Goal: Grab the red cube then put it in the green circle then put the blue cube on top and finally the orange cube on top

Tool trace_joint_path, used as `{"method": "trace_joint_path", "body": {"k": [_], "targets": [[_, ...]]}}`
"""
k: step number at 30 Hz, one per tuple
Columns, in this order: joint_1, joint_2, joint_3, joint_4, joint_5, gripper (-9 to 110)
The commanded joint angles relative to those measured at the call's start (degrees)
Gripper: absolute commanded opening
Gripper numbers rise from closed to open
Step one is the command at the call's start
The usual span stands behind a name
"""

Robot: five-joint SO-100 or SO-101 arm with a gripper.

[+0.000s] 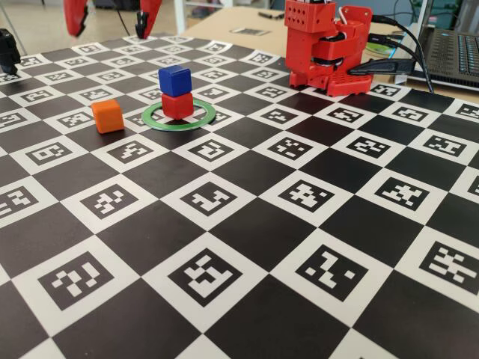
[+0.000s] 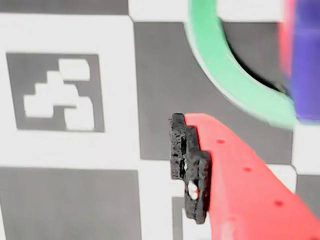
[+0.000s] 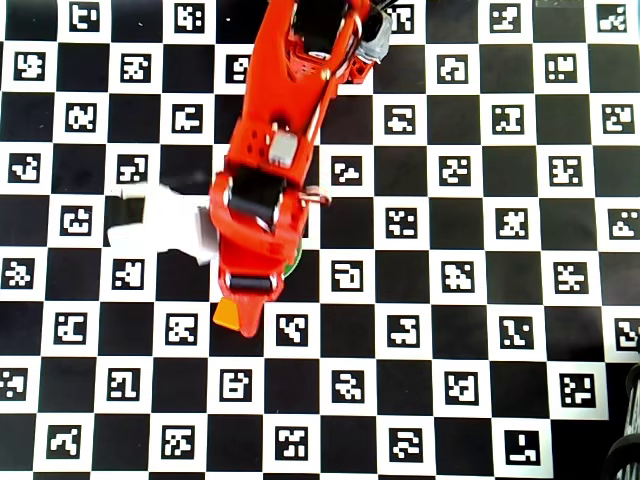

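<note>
In the fixed view the blue cube (image 1: 174,80) sits on top of the red cube (image 1: 177,105) inside the green circle (image 1: 156,117). The orange cube (image 1: 108,116) rests on the board to the left of the ring, apart from it. My gripper (image 1: 112,16) hangs high above these, open, its two red fingertips wide apart with nothing between them. The wrist view shows one red finger with a black pad (image 2: 190,170), an arc of the green circle (image 2: 225,75) and the blue cube (image 2: 306,60) at the right edge. From overhead the arm hides the stack; the orange cube (image 3: 226,313) peeks out.
A black-and-white checkerboard mat with printed markers (image 1: 247,247) covers the table. The arm's red base (image 1: 325,45) stands at the back right with cables and a laptop (image 1: 455,52) beside it. A black object (image 1: 7,48) sits at the left edge.
</note>
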Motion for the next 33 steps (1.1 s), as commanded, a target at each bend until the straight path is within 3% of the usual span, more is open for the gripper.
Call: {"method": "trace_joint_path", "body": {"k": [1,20,33], "targets": [[0.4,-1.3,-4.9,-3.1,0.1,41],[4.7,-14.0,-4.7,-13.5,-3.3,41],[3.8,-13.4,-2.6,-14.4,1.4,41]]}}
